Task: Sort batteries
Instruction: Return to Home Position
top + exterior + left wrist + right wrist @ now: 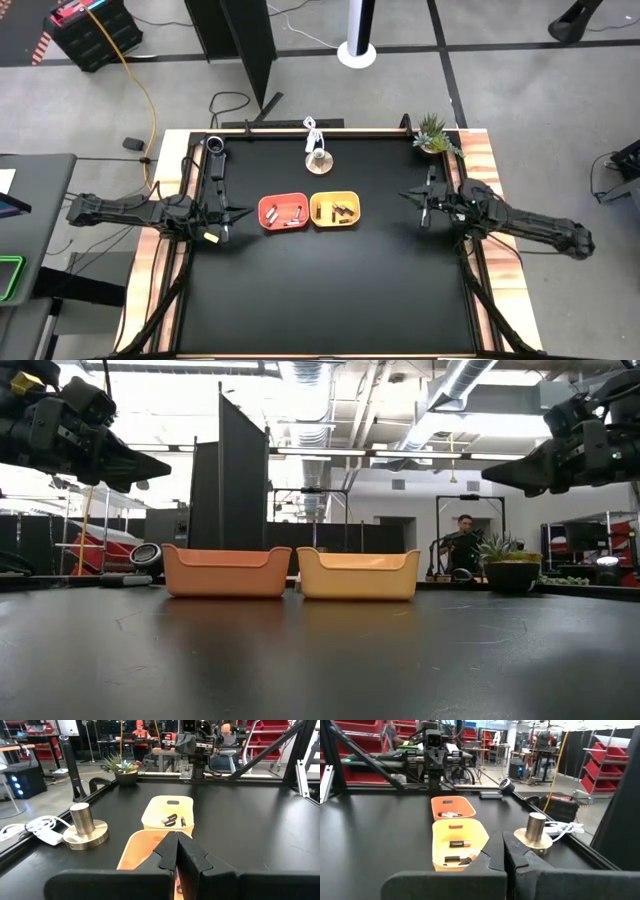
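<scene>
Above black table [330, 290], left end effector [176, 836] and right end effector [503, 836] hang closed, seemingly empty.

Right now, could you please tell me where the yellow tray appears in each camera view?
High view: yellow tray near the centre, right of the pair.
Low view: right-hand tray.
Left wrist view: the farther tray.
Right wrist view: the nearer tray.
Shared landmark: the orange tray beside it.
</scene>
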`<state>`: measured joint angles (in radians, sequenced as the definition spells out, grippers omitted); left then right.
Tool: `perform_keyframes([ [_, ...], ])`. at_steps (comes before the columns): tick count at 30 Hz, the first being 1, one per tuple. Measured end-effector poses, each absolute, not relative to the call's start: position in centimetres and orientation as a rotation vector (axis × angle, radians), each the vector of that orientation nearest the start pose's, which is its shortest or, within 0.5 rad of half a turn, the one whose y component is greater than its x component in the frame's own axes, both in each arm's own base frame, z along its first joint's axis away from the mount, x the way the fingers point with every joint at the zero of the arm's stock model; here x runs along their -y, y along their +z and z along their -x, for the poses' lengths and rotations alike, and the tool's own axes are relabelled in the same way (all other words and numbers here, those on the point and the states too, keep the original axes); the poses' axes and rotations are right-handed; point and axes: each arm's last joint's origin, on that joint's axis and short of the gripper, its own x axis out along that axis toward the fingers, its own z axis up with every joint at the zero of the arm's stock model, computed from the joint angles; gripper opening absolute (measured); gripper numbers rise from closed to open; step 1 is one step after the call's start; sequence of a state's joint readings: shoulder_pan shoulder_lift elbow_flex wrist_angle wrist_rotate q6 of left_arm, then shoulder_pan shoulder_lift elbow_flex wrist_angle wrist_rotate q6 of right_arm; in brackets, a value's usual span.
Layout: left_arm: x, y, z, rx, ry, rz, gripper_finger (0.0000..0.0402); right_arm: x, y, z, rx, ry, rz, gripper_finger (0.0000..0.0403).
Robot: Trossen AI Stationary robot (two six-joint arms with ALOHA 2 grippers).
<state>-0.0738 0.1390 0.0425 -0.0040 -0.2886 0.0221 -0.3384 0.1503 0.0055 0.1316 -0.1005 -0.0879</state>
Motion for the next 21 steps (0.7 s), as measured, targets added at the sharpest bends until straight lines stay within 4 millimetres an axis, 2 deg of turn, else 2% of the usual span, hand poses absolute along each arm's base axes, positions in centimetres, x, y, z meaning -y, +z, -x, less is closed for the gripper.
perform_keyframes([
  [7, -0.06, 16.66, -10.36, -0.105, 0.211, -0.080, 0.0000, 3.00, 16.92, -9.24, 0.035, -0.244, 0.097, 0.0000],
  [15, -0.07, 16.70, -10.36, -0.104, 0.214, -0.100, 0.0000, 2.73, 16.77, -9.42, 0.021, -0.211, 0.089, 0.0000],
  [21, -0.07, 16.79, -10.37, -0.085, 0.218, -0.021, 0.0000, 2.53, 16.76, -9.48, 0.034, -0.187, -0.049, 0.0013],
])
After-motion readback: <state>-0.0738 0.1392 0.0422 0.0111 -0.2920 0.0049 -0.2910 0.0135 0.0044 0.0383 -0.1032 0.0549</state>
